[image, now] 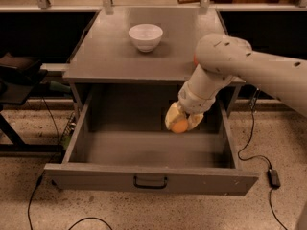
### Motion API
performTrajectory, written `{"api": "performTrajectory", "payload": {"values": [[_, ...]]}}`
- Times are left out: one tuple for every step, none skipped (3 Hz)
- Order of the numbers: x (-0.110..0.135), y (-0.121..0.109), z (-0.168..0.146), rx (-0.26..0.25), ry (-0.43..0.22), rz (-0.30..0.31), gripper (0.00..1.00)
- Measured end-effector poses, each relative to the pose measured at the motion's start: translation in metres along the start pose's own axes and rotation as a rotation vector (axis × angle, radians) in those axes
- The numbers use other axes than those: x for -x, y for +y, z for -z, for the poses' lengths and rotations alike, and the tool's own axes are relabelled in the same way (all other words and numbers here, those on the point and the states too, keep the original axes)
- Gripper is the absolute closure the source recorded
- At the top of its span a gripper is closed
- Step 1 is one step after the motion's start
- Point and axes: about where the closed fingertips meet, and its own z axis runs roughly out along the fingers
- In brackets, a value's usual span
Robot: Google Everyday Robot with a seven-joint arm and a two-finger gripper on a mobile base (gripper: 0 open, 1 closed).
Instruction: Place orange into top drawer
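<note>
Gripper (183,122) closed on the orange (180,126), fruit poking out at its tip. Open top drawer (120,150) lies right under it; gripper sits over the back-right part. White bowl (145,36) up & left of gripper, on cabinet top (108,56).

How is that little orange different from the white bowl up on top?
The orange is smaller and yellow-orange; the bowl is bigger and white. The orange hangs in the gripper over the open top drawer; the bowl rests on the cabinet top, untouched. Both are round.
</note>
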Motion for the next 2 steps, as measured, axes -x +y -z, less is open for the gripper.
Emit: {"api": "performTrajectory", "payload": {"values": [[-0.007, -0.018, -0.037, -0.069, 0.052, -0.112, 1.00], [-0.008, -0.031, -0.054, -0.143, 0.074, -0.201, 0.86]]}}
